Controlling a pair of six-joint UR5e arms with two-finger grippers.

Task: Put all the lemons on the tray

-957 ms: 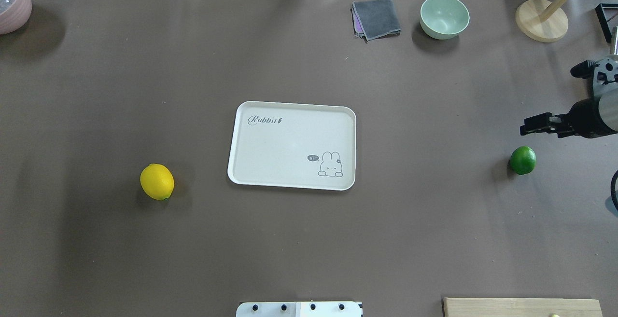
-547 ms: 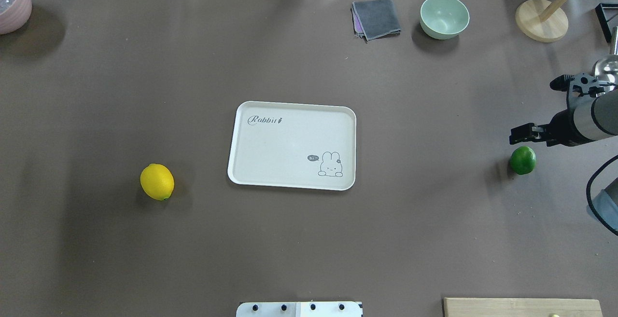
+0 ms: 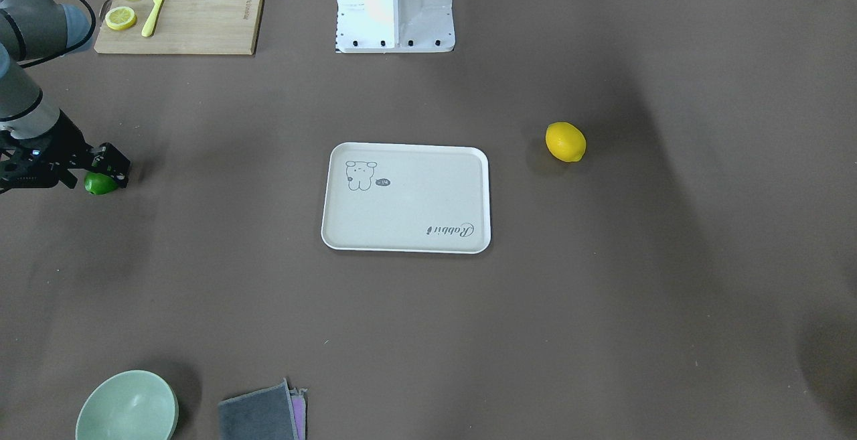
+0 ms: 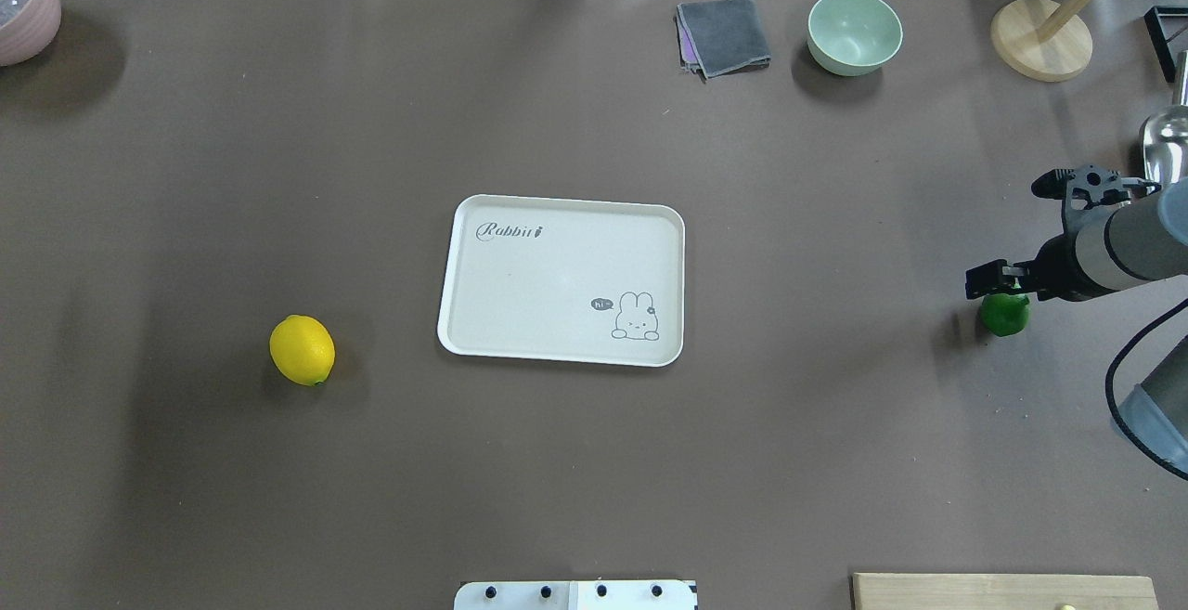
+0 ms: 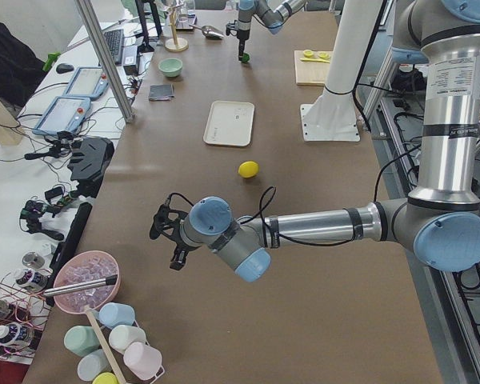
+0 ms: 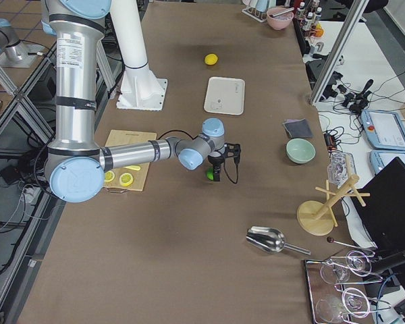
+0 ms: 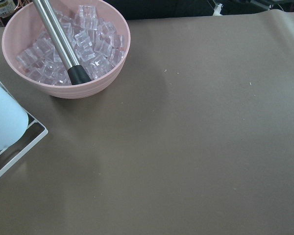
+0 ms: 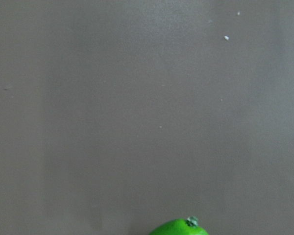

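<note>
Matte brown worktop (image 4: pixel 594 480) carrying a flat cream tray (image 4: pixel 548 266) with rounded corners and a raised rim.
Both lemons lie off the tray: the glossy, egg-shaped yellow lemon (image 4: pixel 302 350) is well apart on the robot's left of it, the green lemon (image 4: pixel 1006 316) well apart on the robot's right. The right end effector (image 4: pixel 988 278) hangs over the green lemon, hiding its upper part; its fingers are wide open; contact cannot be determined. The left end effector (image 5: pixel 174 240), far from the tray, is open.

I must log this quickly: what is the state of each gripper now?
Left gripper: open.
Right gripper: open; its jaws are close over the green lemon.
</note>
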